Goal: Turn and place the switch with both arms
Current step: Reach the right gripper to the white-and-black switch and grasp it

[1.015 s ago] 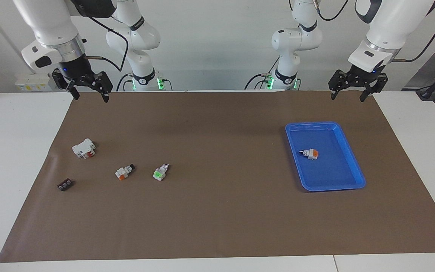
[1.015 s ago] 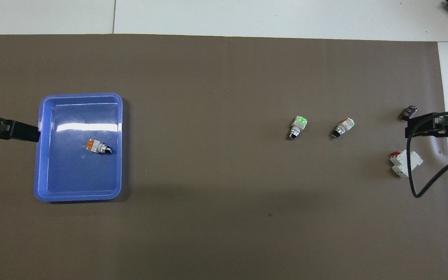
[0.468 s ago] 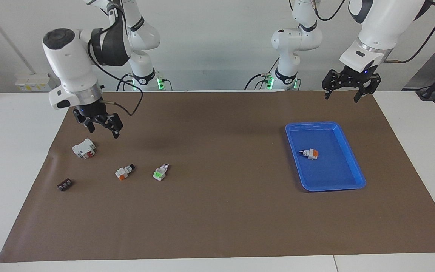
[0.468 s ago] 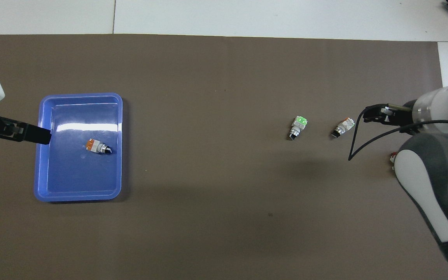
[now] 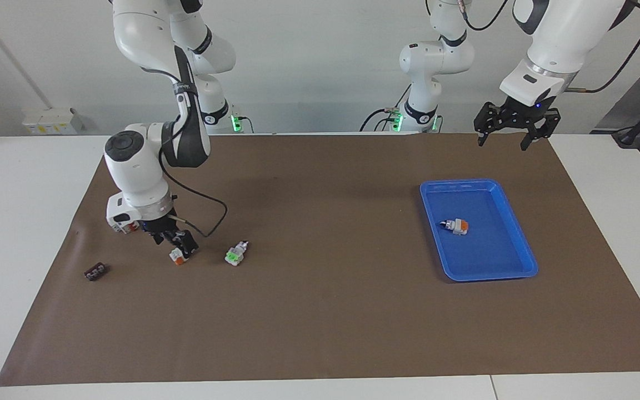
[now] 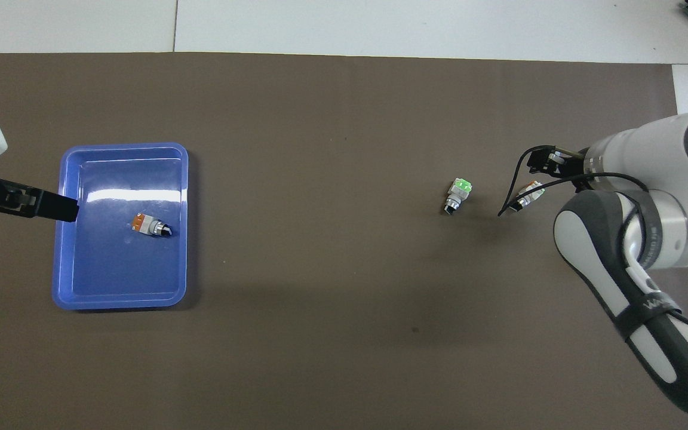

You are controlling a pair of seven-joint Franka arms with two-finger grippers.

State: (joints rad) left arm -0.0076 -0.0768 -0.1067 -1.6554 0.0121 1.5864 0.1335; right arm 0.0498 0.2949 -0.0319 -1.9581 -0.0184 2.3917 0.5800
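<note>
Since the earlier frames, the right tool (image 5: 177, 243) had come down from high above the mat's edge at the right arm's end to the orange-faced switch (image 5: 178, 255) at the right arm's end of the desk. Its tips stood at the switch's knob end, right against or over it; they were wide open, not closed on the body. The right arm's wrist had swung over the larger white block with red parts (image 5: 125, 224), hiding most of it. The left tool (image 5: 510, 125) had shifted slightly toward the desk's middle and hung high, waiting, over the tray's outer edge, its fingers spread wide and holding nothing.

Switch under the right tool: small, blocky, white plastic body, one orange face visible, lying on its side on the mat. Just beside that tool, toward the left arm's end, lay a second switch (image 5: 236, 253) of the same build showing a bright green face, with a dark rounded tip. A small flat black block (image 5: 95, 272) lay near the right tool, toward the mat's edge at the right arm's end.

Blue tray (image 5: 520, 242): glossy moulded plastic, rectangular with rounded corners and a raised rim, sitting below the left tool. In it lay a third switch (image 5: 455, 225), orange face, black tip.

Mat (image 5: 320, 333): matte brown sheet, flat, over the white desk (image 5: 20, 222).
</note>
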